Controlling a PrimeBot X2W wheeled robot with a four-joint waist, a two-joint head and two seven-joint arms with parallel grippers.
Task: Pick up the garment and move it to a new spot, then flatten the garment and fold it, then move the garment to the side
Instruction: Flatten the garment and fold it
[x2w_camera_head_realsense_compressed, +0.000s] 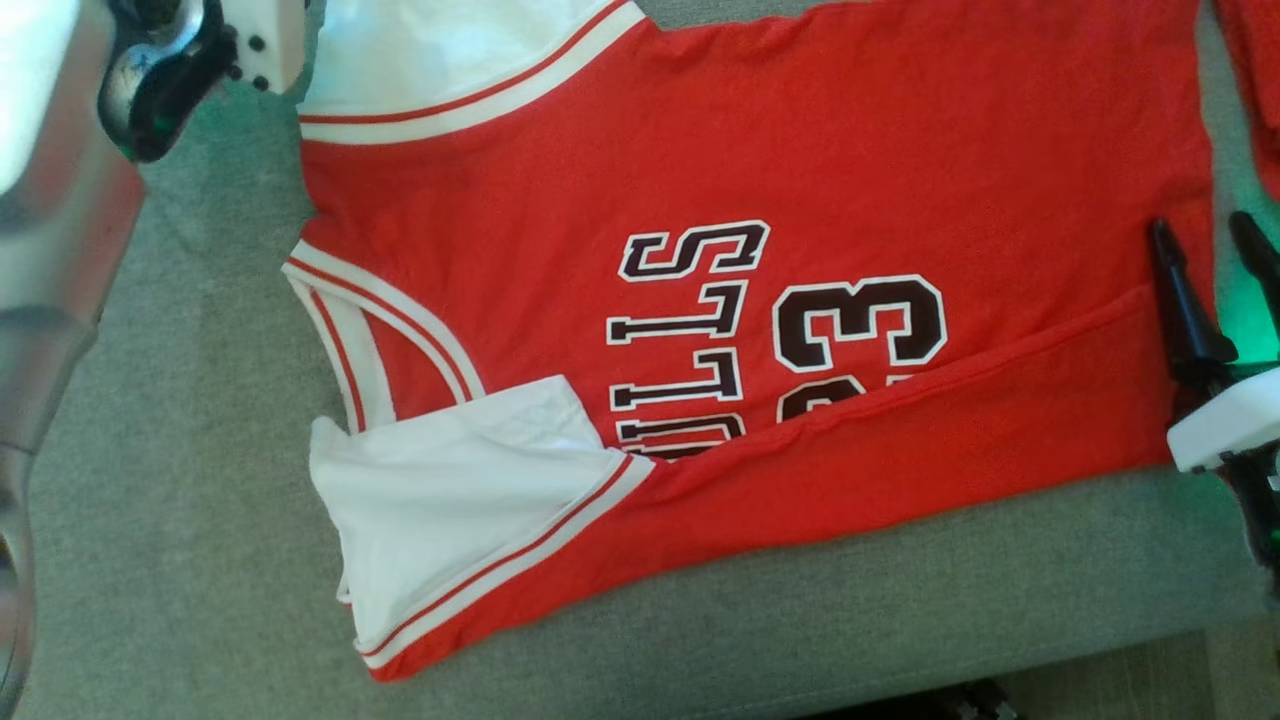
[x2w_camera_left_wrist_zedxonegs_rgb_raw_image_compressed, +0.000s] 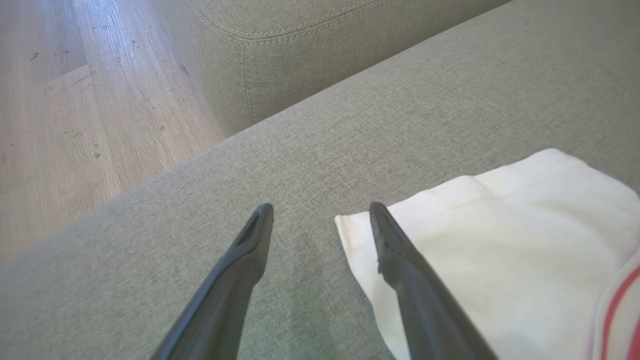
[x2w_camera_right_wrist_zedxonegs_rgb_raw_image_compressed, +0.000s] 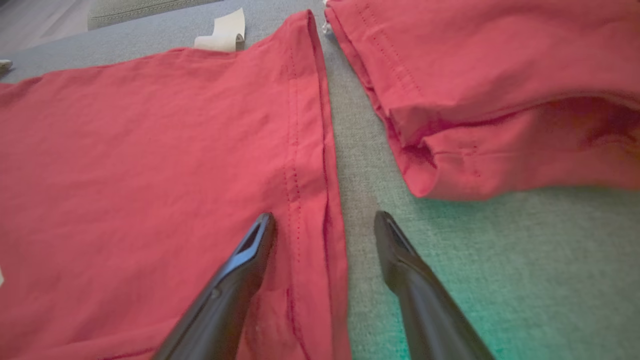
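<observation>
The garment (x2w_camera_head_realsense_compressed: 800, 180) is a red jersey with white sleeves and dark lettering, spread on a grey cushion (x2w_camera_head_realsense_compressed: 180, 400). Its near long edge is folded over onto the front. My right gripper (x2w_camera_head_realsense_compressed: 1203, 226) stands open at the jersey's hem on the right. In the right wrist view the right gripper (x2w_camera_right_wrist_zedxonegs_rgb_raw_image_compressed: 325, 217) straddles that hem, one finger over the red cloth (x2w_camera_right_wrist_zedxonegs_rgb_raw_image_compressed: 125, 175) and one over the cushion. My left arm's wrist (x2w_camera_head_realsense_compressed: 180, 60) is at the top left. My left gripper (x2w_camera_left_wrist_zedxonegs_rgb_raw_image_compressed: 320, 210) is open, with one finger over the corner of a white sleeve (x2w_camera_left_wrist_zedxonegs_rgb_raw_image_compressed: 500, 250).
A second red garment (x2w_camera_right_wrist_zedxonegs_rgb_raw_image_compressed: 500, 100) lies folded just beyond the hem, at the far right (x2w_camera_head_realsense_compressed: 1255, 90). The cushion's front edge (x2w_camera_head_realsense_compressed: 1100, 650) runs along the bottom right. Wooden floor (x2w_camera_left_wrist_zedxonegs_rgb_raw_image_compressed: 75, 125) and another cushion block (x2w_camera_left_wrist_zedxonegs_rgb_raw_image_compressed: 300, 50) lie past the far edge.
</observation>
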